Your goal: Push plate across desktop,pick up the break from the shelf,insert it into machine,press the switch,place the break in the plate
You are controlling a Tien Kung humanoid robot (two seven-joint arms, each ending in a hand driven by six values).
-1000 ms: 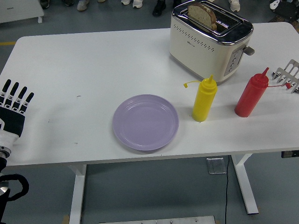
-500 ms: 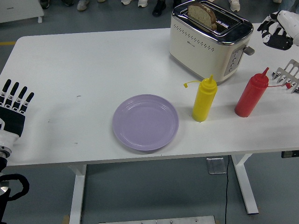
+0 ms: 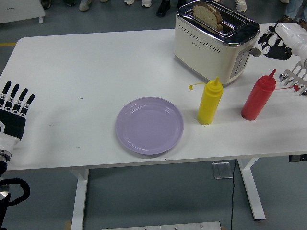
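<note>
While my left arm rests at the near left table edge, positions read as follows, near to far.

Left hand (image 3: 13,115): mine, held above the white table (image 3: 81,67), fingers straight and spread, gripping nothing.

Plate (image 3: 149,125): lilac, bare, near the front edge at centre.

Yellow squeeze bottle (image 3: 209,102): upright, just right of the plate, apart from it.

Red squeeze bottle (image 3: 258,98): upright, right of the yellow one.

Shelf (image 3: 296,76): metal rack, only partly in view at the right edge, beside the red bottle.

Right hand (image 3: 274,46): mine, just beside the toaster's lever end, above the shelf; I cannot tell whether the fingers are apart or together.

Toaster (image 3: 215,40): cream and chrome, at the far right.

Bread (image 3: 208,14): one slice standing up out of the toaster's slot.
</note>
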